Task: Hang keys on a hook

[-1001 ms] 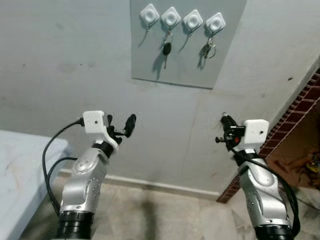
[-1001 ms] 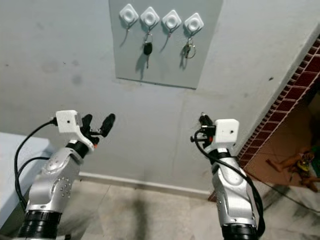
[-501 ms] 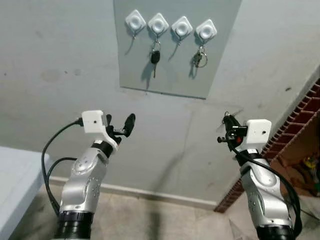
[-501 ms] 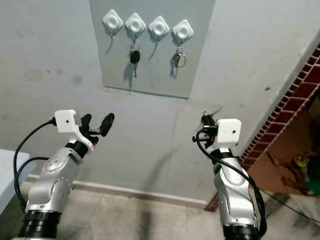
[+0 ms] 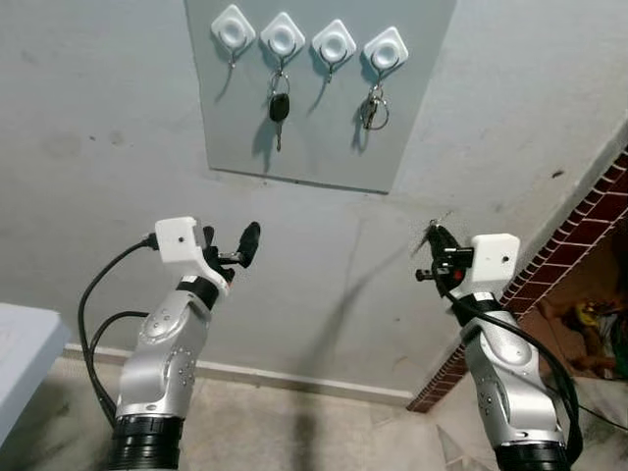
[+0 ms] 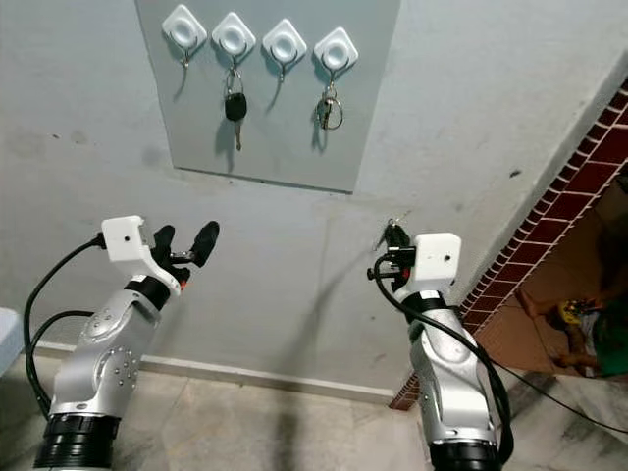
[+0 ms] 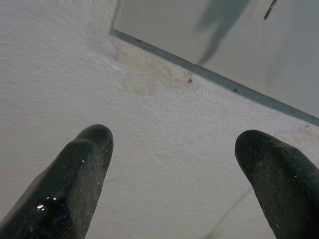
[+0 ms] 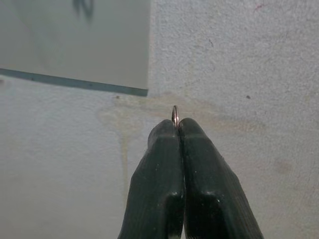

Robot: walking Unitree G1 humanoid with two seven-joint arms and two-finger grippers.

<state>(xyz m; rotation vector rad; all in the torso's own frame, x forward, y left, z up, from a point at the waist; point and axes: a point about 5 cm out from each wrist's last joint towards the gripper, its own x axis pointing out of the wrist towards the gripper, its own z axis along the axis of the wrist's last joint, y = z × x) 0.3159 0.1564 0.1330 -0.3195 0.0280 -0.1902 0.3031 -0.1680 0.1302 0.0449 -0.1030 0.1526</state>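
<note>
I am holding my right claw [image 5: 433, 238] up toward the wall, its two fingers pressed together on a thin key ring [image 8: 175, 115]; the ring's top edge is peeking out just above my fingertips, and the rest of the keys is hidden between or behind the fingers. My left claw [image 5: 232, 247] is raised too, with its fingers spread apart and nothing between them.

The board [image 5: 412, 147] is my landmark. Four white hooks are sitting in a row along its top. The first hook [image 5: 233, 26], at the left end, is bare, and so is the third [image 5: 334, 44]. A black-headed key [image 5: 279, 107] is hanging from the second, and a small bunch [image 5: 372, 108] from the fourth. My right claw is below the board's lower right corner and well apart from it; my left claw is below the board's lower left part.

Compared with a second ago, the board is sitting further left and lower in my eyes, and the table corner [image 5: 20, 343] far off to the board's lower left is shrinking toward the edge. My arms are keeping their pose, so I judge that my body is turning or stepping, not reaching. That is bringing the board more squarely before me, but the ring is still far below the hooks, so the lift toward a bare hook is yet to come.
</note>
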